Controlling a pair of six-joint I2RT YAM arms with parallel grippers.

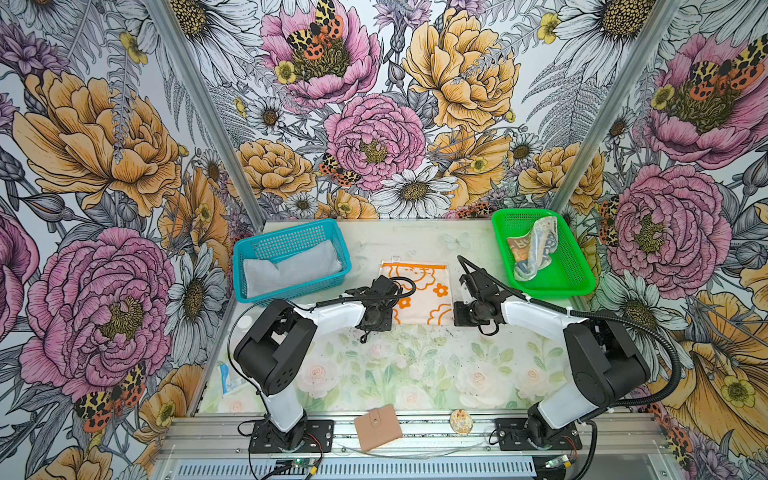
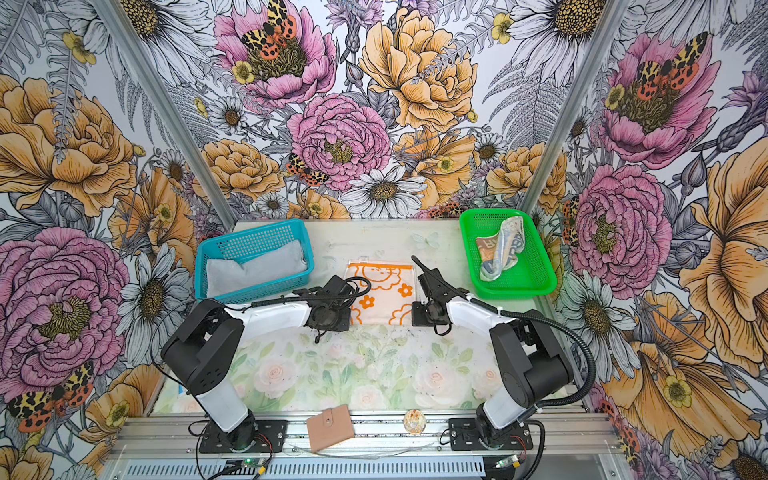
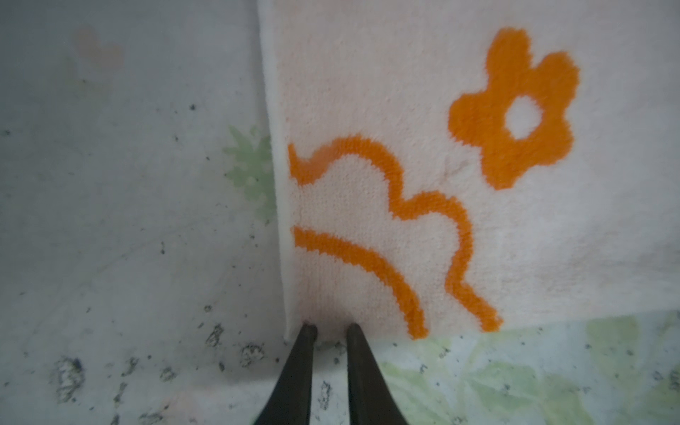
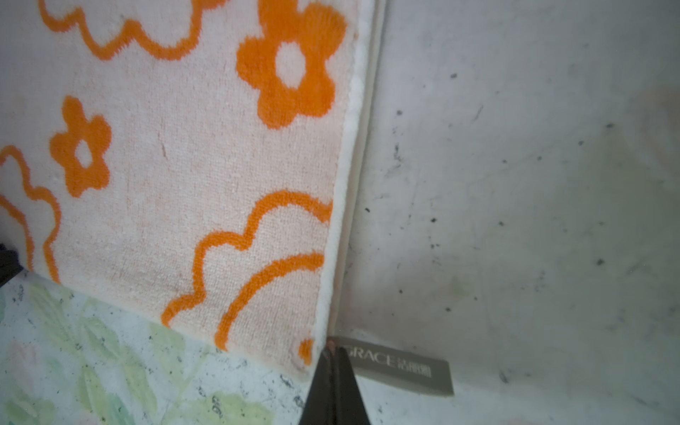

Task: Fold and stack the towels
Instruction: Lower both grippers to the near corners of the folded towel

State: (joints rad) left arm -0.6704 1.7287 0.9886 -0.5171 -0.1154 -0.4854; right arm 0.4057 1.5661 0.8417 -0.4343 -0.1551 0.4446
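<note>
Three towels: flowered towel (image 1: 419, 291) flat on bench (image 1: 415, 365), left claw (image 3: 331, 327) slightly parted at one near corner, hold impossible to tell, right claw (image 4: 333, 349) closed at other near corner beside label (image 4: 397, 364); grey towel (image 1: 291, 266) in blue basket (image 1: 286, 237); lettered towel (image 1: 534, 249) crumpled in green basket (image 1: 557, 286).

Orange-flowered towel (image 3: 368, 92) — matt, fuzzy terry cloth; blue basket (image 1: 291, 241) — glossy mesh plastic.

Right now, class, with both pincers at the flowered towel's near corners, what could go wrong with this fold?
1. The right pincer is shut at the very corner of the orange-and-cream towel, beside its grey label. It may hold only that label, or nothing, and slip.
2. The left pincer barely reaches the hem. Such a shallow bite could drop, skewing the fold.
</note>
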